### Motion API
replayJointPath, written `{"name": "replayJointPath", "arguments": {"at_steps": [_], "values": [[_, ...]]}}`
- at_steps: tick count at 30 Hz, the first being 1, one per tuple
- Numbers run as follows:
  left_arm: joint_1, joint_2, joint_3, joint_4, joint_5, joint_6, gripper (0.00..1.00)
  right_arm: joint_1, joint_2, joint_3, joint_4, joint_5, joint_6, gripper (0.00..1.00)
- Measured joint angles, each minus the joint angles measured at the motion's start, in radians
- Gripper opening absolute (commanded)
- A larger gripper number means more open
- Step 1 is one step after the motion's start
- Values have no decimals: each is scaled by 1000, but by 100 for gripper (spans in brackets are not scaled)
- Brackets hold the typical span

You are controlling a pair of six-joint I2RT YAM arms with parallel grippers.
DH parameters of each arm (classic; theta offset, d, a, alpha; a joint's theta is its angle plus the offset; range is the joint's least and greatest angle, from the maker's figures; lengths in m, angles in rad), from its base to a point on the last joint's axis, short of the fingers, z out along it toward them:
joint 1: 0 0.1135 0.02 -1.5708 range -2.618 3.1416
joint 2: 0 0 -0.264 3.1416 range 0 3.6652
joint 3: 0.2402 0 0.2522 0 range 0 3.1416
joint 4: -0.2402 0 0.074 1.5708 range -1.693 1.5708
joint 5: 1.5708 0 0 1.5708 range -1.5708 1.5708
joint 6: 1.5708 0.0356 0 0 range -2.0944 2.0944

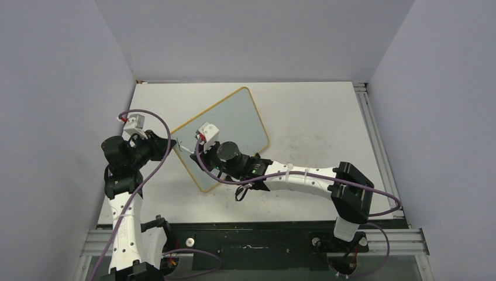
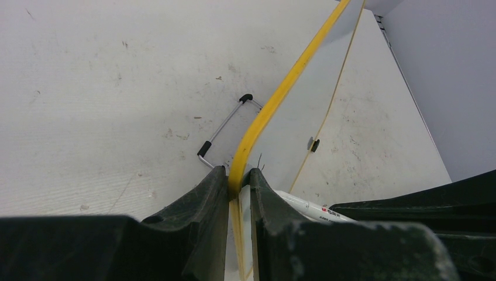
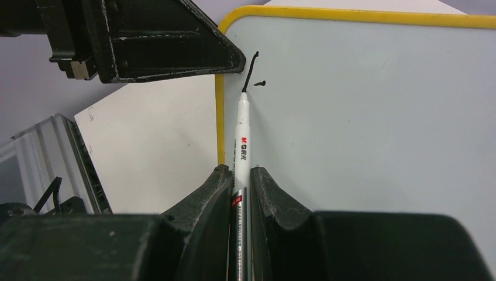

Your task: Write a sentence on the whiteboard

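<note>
Right wrist view: my right gripper [image 3: 240, 172] clamps a white marker pen [image 3: 241, 134] at the first black strokes [image 3: 251, 67]; my left gripper [image 2: 237, 175] pinches the yellow-rimmed grey whiteboard [image 3: 362, 117], likely to steady it.

1. The left arm [image 1: 126, 222], left of the whiteboard [image 1: 234, 117], had white links and black joints.
2. The right arm [image 1: 304, 180], right of the whiteboard, was white with a black elbow block.
3. A purple cable [image 1: 146, 111] ran along each arm.
4. A white camera box [image 1: 207, 132] with a red tab sat on each wrist.
5. The fingers [image 2: 199, 216] were matte black and rough.
</note>
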Motion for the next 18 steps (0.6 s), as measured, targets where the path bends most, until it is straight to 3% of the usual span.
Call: {"name": "replayJointPath", "arguments": {"at_steps": [18], "values": [[0, -2, 0, -2, -5, 3, 0, 4, 0, -26, -7, 29, 1, 5]]}}
